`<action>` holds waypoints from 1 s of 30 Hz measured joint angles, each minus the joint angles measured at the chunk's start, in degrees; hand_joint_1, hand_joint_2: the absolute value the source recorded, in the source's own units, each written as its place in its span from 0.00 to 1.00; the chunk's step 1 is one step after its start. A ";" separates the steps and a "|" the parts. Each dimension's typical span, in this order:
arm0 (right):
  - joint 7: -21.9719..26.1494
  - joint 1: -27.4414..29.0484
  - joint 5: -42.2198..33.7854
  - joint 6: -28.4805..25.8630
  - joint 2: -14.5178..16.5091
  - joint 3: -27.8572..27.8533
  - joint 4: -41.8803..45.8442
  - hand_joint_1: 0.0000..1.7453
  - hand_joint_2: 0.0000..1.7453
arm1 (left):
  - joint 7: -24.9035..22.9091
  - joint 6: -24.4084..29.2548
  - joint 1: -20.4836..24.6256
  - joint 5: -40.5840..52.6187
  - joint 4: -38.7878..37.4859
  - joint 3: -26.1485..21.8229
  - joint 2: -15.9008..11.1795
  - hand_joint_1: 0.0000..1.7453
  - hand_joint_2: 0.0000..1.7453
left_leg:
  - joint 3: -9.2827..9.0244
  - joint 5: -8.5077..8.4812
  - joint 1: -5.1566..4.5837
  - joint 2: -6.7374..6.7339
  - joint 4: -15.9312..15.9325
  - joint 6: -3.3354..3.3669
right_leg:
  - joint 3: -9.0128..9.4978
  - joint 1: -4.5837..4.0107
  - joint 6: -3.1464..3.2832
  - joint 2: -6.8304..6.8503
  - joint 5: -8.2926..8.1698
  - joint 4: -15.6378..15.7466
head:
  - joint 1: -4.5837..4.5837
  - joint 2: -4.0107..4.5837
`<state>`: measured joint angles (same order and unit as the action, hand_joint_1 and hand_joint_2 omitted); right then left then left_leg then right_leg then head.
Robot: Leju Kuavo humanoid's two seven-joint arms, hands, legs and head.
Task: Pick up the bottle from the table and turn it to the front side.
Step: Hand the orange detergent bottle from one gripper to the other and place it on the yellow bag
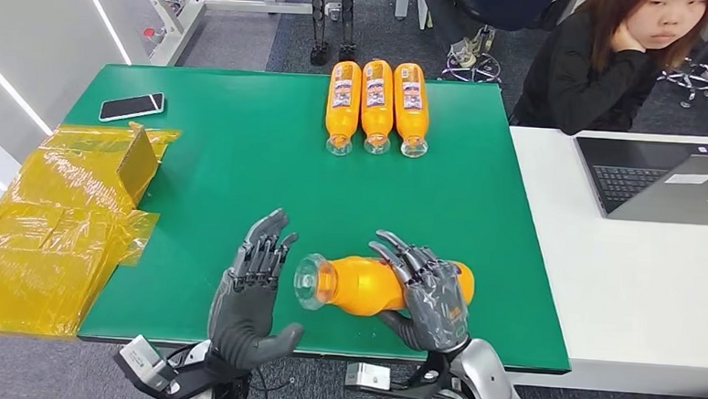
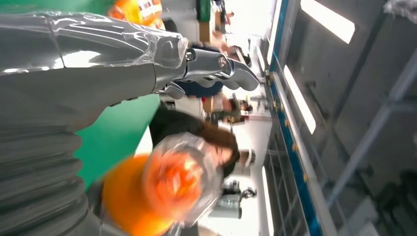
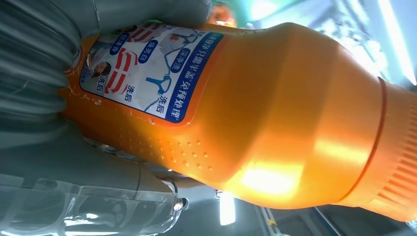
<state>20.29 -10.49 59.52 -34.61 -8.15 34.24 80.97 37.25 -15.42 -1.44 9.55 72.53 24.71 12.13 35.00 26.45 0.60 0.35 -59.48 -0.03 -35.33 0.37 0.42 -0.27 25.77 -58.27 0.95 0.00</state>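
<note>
Fingers of the right hand [image 1: 430, 293] wrap over the orange plastic bottle [image 1: 364, 285], held sideways near the green table's [image 1: 242, 166] near edge. Just beside its clear cap, the left hand [image 1: 252, 295] stands released, fingers spread upward.

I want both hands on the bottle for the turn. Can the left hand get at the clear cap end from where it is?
Probably yes. The left hand is open beside the clear cap of the orange bottle, which the right hand grips, and nothing lies between them on the green table.
</note>
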 joint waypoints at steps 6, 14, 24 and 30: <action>2.74 -1.97 -4.83 -2.07 2.21 2.31 -1.74 1.00 1.00 | -0.03 -0.36 0.02 -0.81 0.79 3.48 0.00 0.00 1.00 | 0.00 0.00 0.00 0.01 0.00 0.00 | 0.00 0.00 0.00 0.00 0.00 0.00 | 0.01 0.00; 5.82 -4.21 -11.43 -1.65 6.03 4.86 -5.61 1.00 1.00 | 0.10 0.67 0.71 0.84 1.16 5.01 0.07 0.00 1.00 | 0.00 0.00 0.00 0.01 0.01 0.00 | 0.00 0.00 0.00 0.00 0.00 -0.01 | 0.00 0.00; 7.56 -5.08 -16.39 2.73 11.17 6.80 -8.79 1.00 1.00 | 0.07 5.48 1.42 3.18 2.14 3.74 0.09 0.00 1.00 | 0.00 -0.01 0.01 0.01 0.02 -0.01 | 0.00 0.00 0.01 0.00 0.01 -0.01 | 0.01 0.00; 8.32 -5.14 -16.97 5.24 12.70 8.66 -9.99 1.00 1.00 | 0.02 8.74 1.88 5.00 1.26 1.65 0.09 0.00 1.00 | 0.00 -0.01 0.00 0.00 0.01 -0.01 | 0.00 0.00 0.01 -0.01 0.01 -0.01 | 0.01 0.00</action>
<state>28.61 -15.63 42.55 -29.37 4.55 42.90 70.98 37.27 -6.67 0.44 14.54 73.79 26.36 12.22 34.99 26.44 0.60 0.35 -59.46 -0.04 -35.33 0.36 0.43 -0.28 25.78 -58.27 0.96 0.00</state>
